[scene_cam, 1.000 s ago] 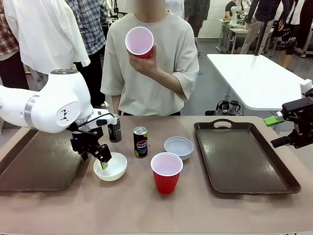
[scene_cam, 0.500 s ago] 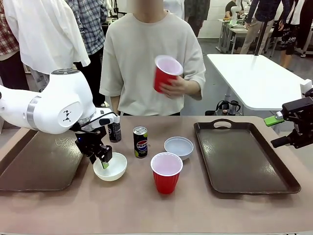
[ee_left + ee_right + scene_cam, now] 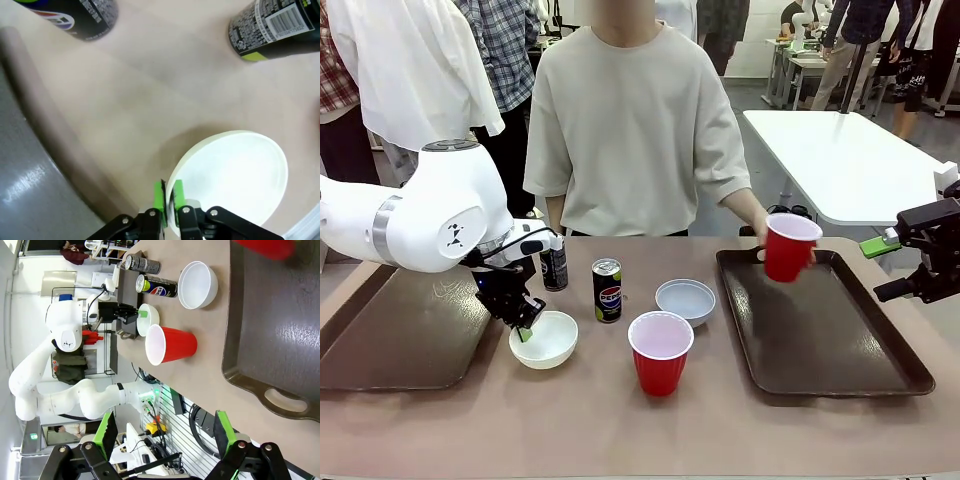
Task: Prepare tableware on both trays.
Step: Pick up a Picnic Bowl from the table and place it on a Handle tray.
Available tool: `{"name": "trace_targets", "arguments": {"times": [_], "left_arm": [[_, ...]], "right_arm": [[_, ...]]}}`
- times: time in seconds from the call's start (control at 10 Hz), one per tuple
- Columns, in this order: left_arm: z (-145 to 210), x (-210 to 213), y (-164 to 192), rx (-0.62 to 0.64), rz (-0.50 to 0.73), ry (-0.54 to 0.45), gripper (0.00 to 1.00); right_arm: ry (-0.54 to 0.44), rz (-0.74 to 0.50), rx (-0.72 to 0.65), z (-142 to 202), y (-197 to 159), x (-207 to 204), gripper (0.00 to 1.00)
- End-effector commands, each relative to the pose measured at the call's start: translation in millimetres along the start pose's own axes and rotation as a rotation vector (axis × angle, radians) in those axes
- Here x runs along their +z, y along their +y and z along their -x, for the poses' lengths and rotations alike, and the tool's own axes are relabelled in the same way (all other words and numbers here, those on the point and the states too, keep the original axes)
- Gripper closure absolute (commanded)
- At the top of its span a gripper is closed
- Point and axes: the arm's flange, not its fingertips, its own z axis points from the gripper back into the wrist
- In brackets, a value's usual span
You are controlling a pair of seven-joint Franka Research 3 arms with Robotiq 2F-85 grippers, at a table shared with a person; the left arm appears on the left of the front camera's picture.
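My left gripper (image 3: pixel 525 329) is shut on the near-left rim of the white bowl (image 3: pixel 546 341), which rests on the table; in the left wrist view the green pads (image 3: pixel 159 196) pinch that rim. Two dark cans (image 3: pixel 607 290) (image 3: pixel 554 266) stand behind the bowl. A pale grey-blue bowl (image 3: pixel 685 300) and a red cup (image 3: pixel 660 352) sit mid-table. A person's hand holds a second red cup (image 3: pixel 788 247) low over the far end of the right tray (image 3: pixel 840 370). My right gripper (image 3: pixel 888 268) hangs open off that tray's right side, holding nothing. The left tray (image 3: pixel 390 340) lies bare.
The person stands at the far side of the table, arm stretched towards the right tray. The left tray's rim (image 3: pixel 35 110) runs close beside the white bowl (image 3: pixel 235 177). A white table (image 3: pixel 840 160) and other people stand behind.
My left gripper closed onto the white bowl's rim. The person lowered the second red cup from chest height down and right to the right tray. The right arm stayed still.
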Motion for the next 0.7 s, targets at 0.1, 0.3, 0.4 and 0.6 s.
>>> {"name": "trace_targets", "arguments": {"times": [0.1,0.3,0.4,0.6], "left_arm": [[0.0,7.4,-1.1,0.082,0.013,0.003,1.0],[2.9,22.3,-0.7,0.154,0.067,0.066,1.0],[4.4,45.0,-4.8,0.191,0.117,0.062,1.0],[7.2,123.7,-20.7,0.247,0.161,-0.02,1.0]], "right_arm": [[-0.009,-0.031,0.017,-2.3,-0.8,-0.9,0.0],[-0.009,-0.031,0.017,-2.3,-0.8,-0.9,0.0],[-0.009,-0.031,0.017,-2.3,-0.8,-0.9,0.0],[-0.009,-0.031,0.017,-2.3,-0.8,-0.9,0.0]]}}
